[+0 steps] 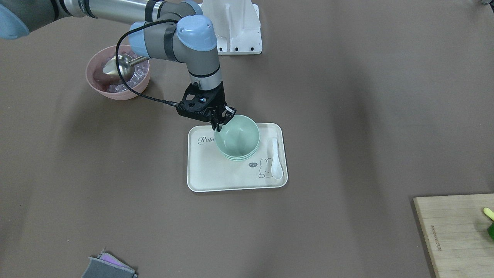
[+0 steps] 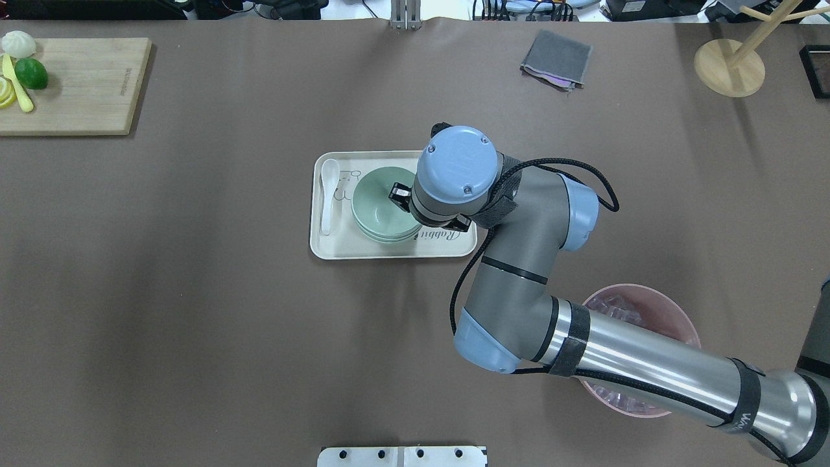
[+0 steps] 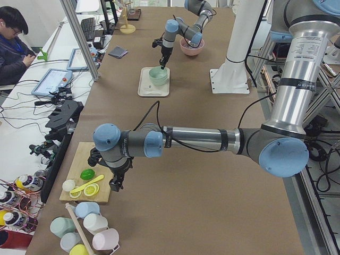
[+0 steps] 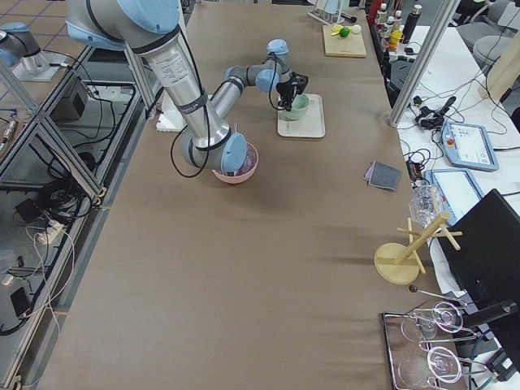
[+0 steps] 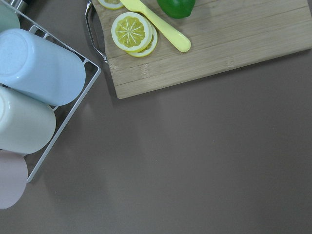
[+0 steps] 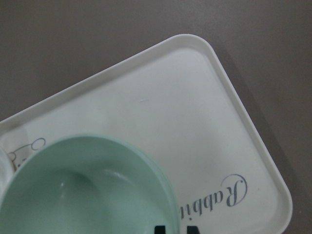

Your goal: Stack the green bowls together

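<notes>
Three pale green bowls (image 1: 236, 137) sit nested in one stack on a white tray (image 1: 216, 173); they also show in the overhead view (image 2: 379, 201) and the right wrist view (image 6: 83, 195). My right gripper (image 1: 219, 122) is at the near-robot rim of the top bowl, its fingers straddling the rim and starting to open. The top bowl sits slightly tilted in the stack. My left gripper (image 3: 114, 183) hangs low beside a wooden cutting board (image 3: 87, 178) far from the tray; I cannot tell whether it is open or shut.
A white spoon (image 1: 276, 162) lies on the tray beside the stack. A pink bowl (image 1: 115, 77) with ice and a metal scoop stands under my right arm. The cutting board with lemon and lime (image 2: 71, 84), a folded cloth (image 2: 556, 59) and a cup rack (image 5: 39, 68) lie at the table's edges.
</notes>
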Robot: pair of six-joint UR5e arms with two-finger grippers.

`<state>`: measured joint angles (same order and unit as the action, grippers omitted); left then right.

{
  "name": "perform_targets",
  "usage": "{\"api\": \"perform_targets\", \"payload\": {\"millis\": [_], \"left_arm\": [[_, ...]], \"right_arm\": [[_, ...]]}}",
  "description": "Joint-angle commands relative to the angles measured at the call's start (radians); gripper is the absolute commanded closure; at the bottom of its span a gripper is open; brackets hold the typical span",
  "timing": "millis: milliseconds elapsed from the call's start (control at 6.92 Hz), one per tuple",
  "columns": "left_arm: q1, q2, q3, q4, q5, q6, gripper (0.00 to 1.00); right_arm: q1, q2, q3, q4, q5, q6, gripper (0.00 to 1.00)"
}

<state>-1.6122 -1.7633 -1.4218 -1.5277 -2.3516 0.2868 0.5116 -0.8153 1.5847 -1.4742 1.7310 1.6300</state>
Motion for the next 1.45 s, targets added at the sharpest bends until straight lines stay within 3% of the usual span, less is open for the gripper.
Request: {"api": "perform_targets", "payload": {"millis": [0,434,723,1012,1301], "left_arm": [[0.000,0.010,0.001,-0.002,0.000,-0.002,0.02],[0.008,0.016,0.006,0.014,0.014,-0.014,0.02],[0.018,0.066,-0.058,0.026,0.025,-0.157,0.02],[0.018,0.135,-0.153,0.023,0.020,-0.161,0.02],[0.017,0.156,-0.178,0.023,0.018,-0.158,0.02]], "right_arm": [[0.002,-0.001,0.003,-0.002,-0.011,-0.042,0.00],[0.117,-0.036,0.035,-0.046,0.062,-0.178,0.00],[0.259,-0.158,0.085,-0.052,0.175,-0.425,0.00],[0.384,-0.278,0.118,-0.063,0.246,-0.661,0.00],[0.549,-0.445,0.118,-0.060,0.350,-0.987,0.00]]}}
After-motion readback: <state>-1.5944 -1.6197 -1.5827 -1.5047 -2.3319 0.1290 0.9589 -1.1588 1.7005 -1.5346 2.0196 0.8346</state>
